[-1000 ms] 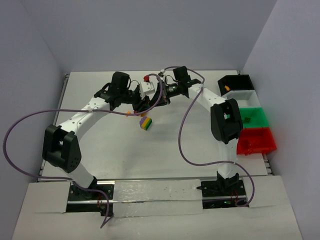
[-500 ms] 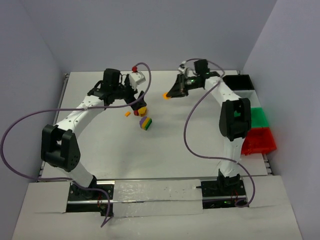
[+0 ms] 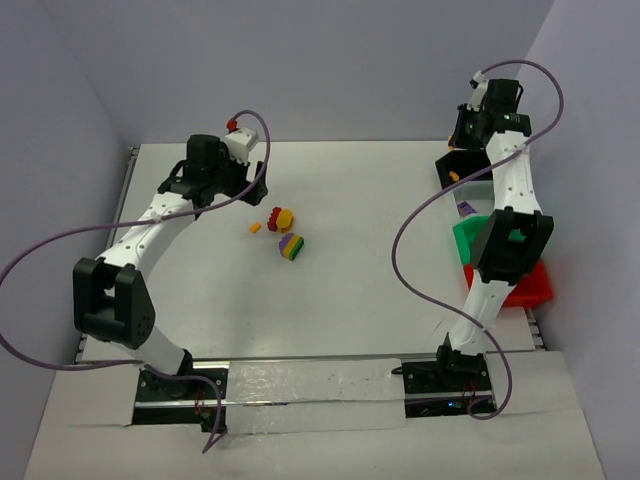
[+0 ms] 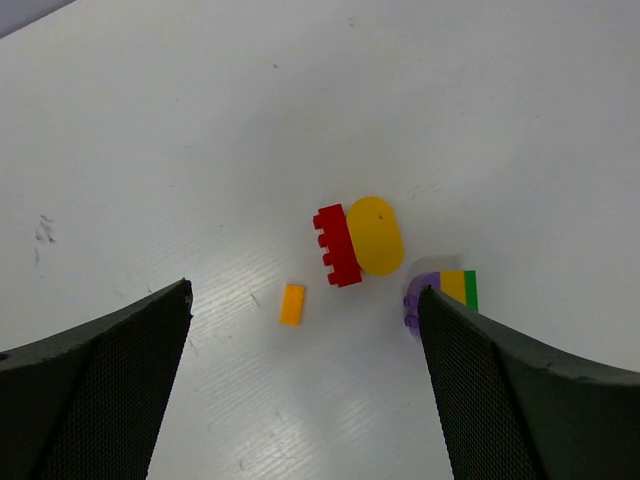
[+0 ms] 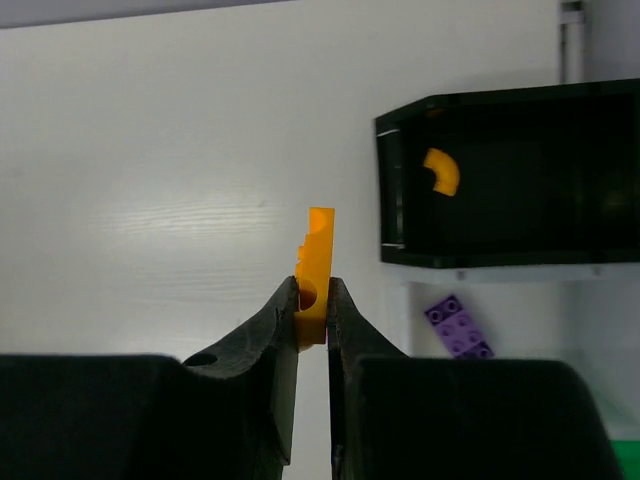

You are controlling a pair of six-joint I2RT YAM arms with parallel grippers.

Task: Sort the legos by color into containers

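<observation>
At the near edge, both arm bases are bolted to a rail on the white table (image 3: 380,290). At mid-table lie the loose legos: a red brick (image 4: 338,246) touching a yellow disc (image 4: 375,235), a small orange brick (image 4: 292,303) just beside them, and a stacked purple-yellow-green block (image 4: 445,290) nearby. The left wrist view resolves these pieces; the top view shows them only as small coloured spots. The left gripper (image 4: 305,289) hangs above them, jaws spread wide and holding nothing. Along the right edge runs the row of bins: red bin (image 3: 535,285) nearest, then green bin (image 3: 465,235), white bin (image 5: 500,275), and black bin (image 5: 390,190) farthest. The right wrist view shows the contents: a purple brick (image 5: 458,325) in the white bin and a curved orange piece (image 5: 441,170) in the black one. The right gripper (image 5: 312,290), raised at the far right corner, is clenched on an orange lego (image 5: 320,250), seen against the table beside the black bin. The table surface is matt white; pale lavender-grey walls enclose it on three sides.
</observation>
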